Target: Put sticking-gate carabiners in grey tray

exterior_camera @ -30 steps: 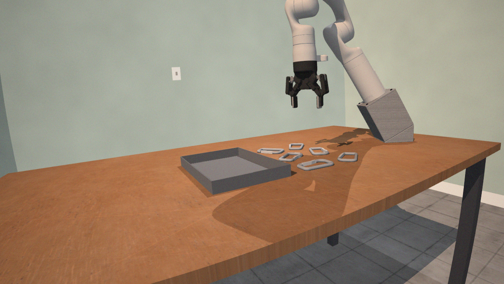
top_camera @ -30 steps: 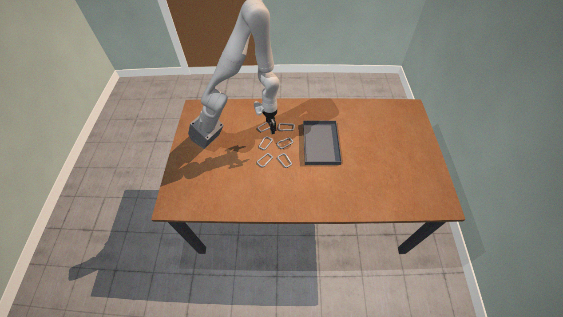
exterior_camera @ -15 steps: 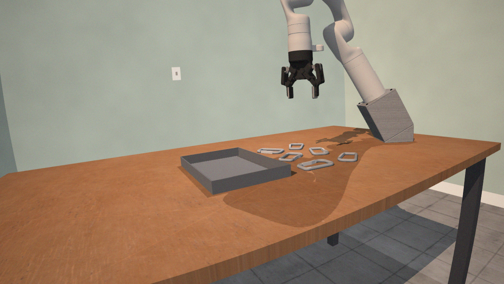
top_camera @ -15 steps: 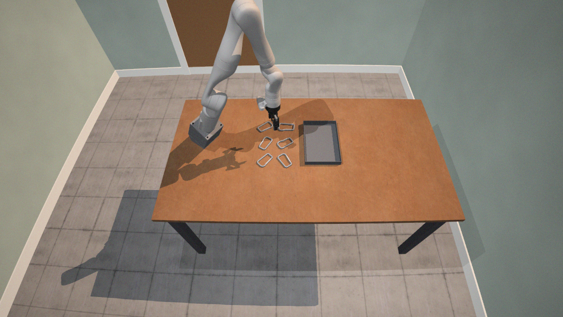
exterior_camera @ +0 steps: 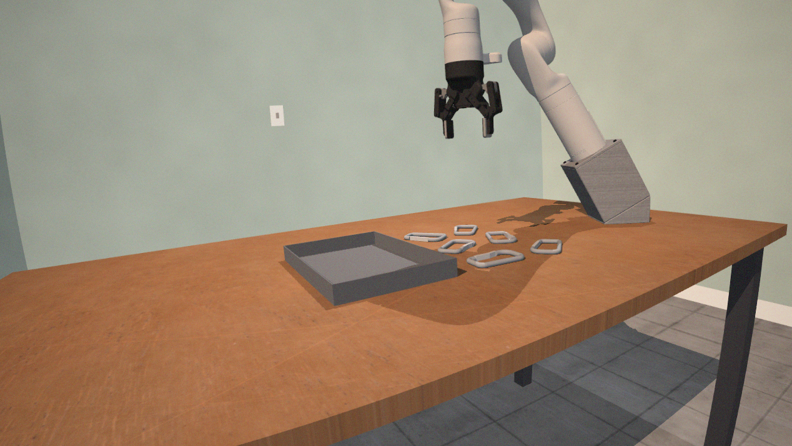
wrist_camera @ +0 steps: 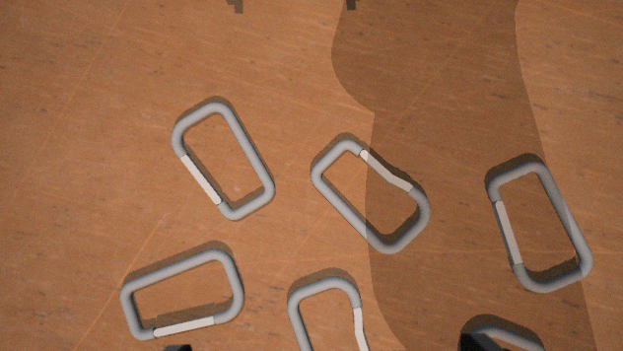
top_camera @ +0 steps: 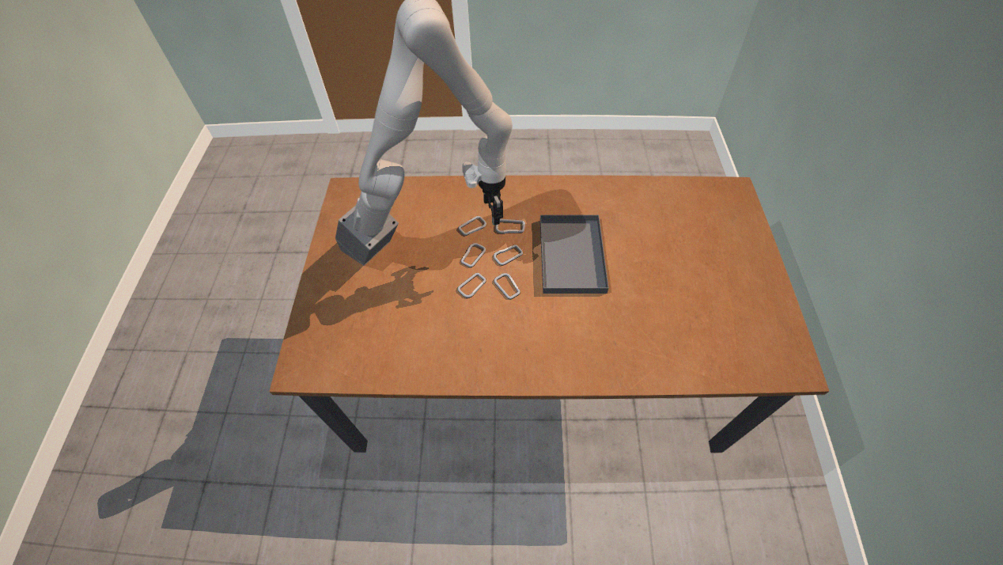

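Note:
Several grey carabiners with pale gates lie flat on the brown table in two rows, left of the grey tray (top_camera: 572, 254). The back pair are one carabiner (top_camera: 471, 225) and another (top_camera: 510, 225). My gripper (top_camera: 496, 210) hangs high above the back of the group, open and empty, and it also shows in the exterior view (exterior_camera: 464, 128). In the wrist view a carabiner (wrist_camera: 370, 192) lies in the middle and its gate looks slightly bowed inward. Others lie at the left (wrist_camera: 223, 160) and right (wrist_camera: 539, 224). The tray (exterior_camera: 368, 264) is empty.
The arm's grey base (top_camera: 366, 238) stands at the table's back left, close to the carabiners. The tray's raised walls (exterior_camera: 388, 277) border the group on one side. The arm's shadow falls across the carabiners.

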